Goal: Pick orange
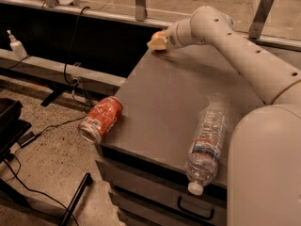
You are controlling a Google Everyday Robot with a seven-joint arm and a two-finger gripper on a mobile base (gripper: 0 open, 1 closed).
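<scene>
A clear plastic bottle [205,150] lies at the near edge of the worktop [164,102], and a crushed red-orange can [100,119] overhangs its left edge. At the far left corner, the pincer [157,43] sits against the orange [157,33]. I cannot tell whether it is open or closed.
</scene>
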